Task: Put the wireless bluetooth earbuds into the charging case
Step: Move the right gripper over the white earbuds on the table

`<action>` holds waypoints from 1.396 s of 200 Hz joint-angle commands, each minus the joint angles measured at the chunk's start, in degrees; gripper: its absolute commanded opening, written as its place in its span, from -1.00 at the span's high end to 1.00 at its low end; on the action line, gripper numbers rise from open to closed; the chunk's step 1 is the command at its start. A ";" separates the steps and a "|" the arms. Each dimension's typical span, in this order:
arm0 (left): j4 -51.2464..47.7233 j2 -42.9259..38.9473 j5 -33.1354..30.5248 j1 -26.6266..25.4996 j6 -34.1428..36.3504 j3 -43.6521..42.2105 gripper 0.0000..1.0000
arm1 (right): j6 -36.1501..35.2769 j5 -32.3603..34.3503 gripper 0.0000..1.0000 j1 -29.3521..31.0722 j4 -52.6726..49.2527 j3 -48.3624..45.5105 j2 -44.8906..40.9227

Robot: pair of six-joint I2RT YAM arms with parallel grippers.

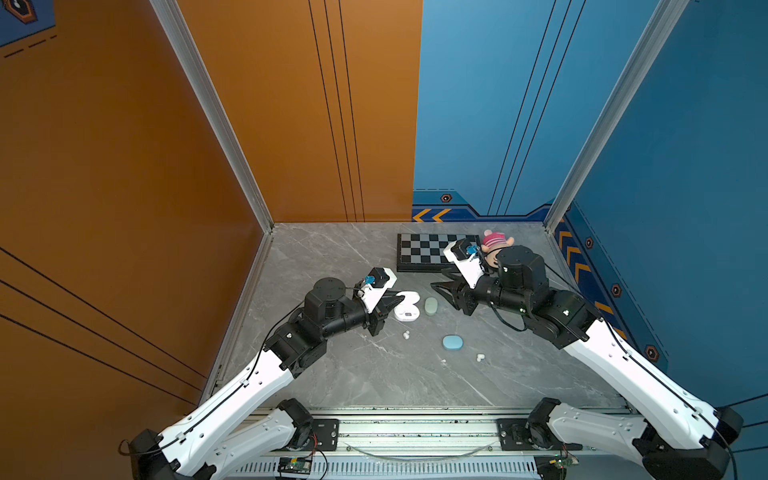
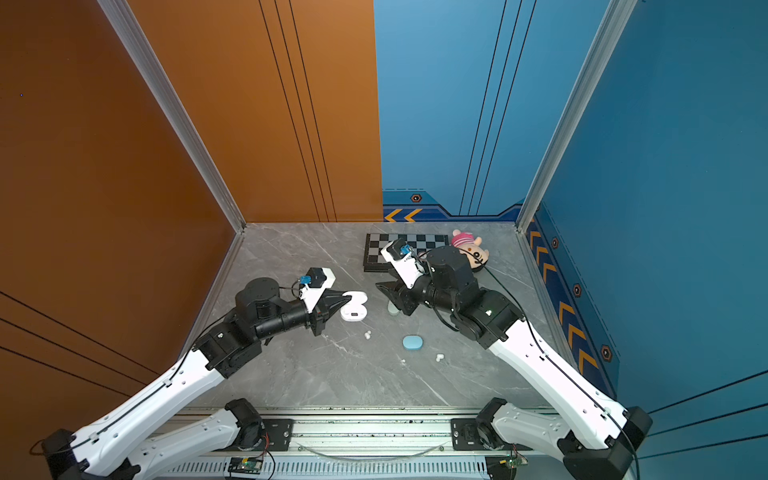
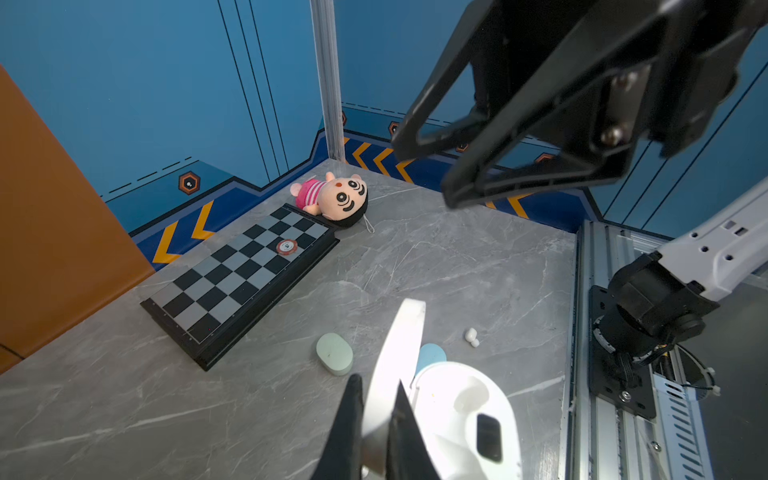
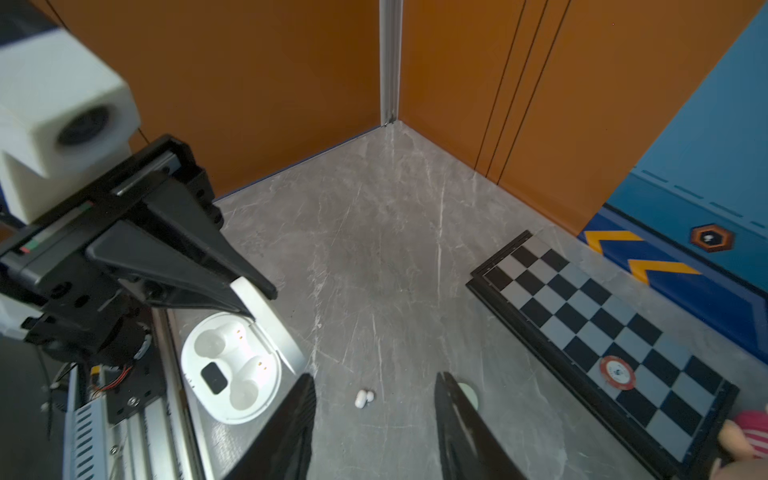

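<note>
Charging case lid is pinched by the closed left gripper; earbuds must next be grasped by the parted, empty right gripper.

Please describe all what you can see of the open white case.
The white case is an oval shell of glossy plastic, held up above the grey table. Its hinged lid stands open, pinched at the edge by the shut left claw. Inside are two wells that look empty, tiny gold contacts and a dark rectangular patch.
</note>
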 commanded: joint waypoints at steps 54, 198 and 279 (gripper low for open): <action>2.76 -10.38 -4.17 5.35 -6.83 -9.06 1.00 | 40.19 10.24 0.09 -2.04 -4.27 -0.98 2.78; 0.20 -24.10 -8.62 7.79 -8.16 -17.72 1.00 | 106.10 17.73 -0.09 18.29 -1.15 -4.64 34.52; -3.03 -27.11 -8.12 7.88 -6.08 -18.21 1.00 | 112.05 14.96 -0.10 17.69 8.61 -2.91 44.38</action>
